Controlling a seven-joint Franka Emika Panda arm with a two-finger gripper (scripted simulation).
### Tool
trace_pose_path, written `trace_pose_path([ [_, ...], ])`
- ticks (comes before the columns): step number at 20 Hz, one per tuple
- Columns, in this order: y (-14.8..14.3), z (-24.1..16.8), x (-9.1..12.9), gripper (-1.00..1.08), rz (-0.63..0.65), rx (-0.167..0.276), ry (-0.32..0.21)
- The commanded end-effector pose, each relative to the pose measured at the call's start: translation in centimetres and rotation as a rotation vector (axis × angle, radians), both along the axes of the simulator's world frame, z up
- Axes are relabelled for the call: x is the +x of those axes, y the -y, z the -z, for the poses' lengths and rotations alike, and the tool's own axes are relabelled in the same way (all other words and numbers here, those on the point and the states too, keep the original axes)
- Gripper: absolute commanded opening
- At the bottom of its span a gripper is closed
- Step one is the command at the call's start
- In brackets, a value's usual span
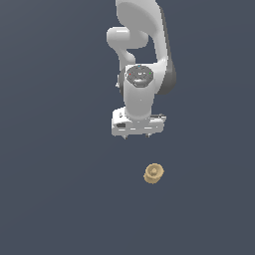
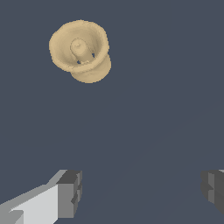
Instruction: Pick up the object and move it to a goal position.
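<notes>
Wrist view shows the gripper [image 2: 140, 192] spread wide and empty, well short of the object [image 2: 80, 49] lying alone on the dark counter [image 2: 166, 87]; the object looks small, rigid and light, best pinched across its wider rim.

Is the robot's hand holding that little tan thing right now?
No. The hand is open and holds nothing; the tan object lies apart from it on the dark floor.

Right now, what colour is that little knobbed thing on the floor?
Tan-beige all over; the object shows best in the wrist view.
</notes>
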State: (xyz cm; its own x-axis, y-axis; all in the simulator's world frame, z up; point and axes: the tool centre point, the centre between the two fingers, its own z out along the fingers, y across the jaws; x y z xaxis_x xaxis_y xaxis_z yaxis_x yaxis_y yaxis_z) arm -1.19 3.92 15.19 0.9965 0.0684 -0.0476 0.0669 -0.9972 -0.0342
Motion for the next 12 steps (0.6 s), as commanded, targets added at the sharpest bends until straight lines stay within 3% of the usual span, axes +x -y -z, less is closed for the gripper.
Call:
trace_pose_path([
  [1, 0.02, 0.00, 0.00, 1.00, -0.001, 0.000, 0.000],
  [12, -0.12, 0.11, 0.44, 1.00, 0.040, -0.001, -0.001],
])
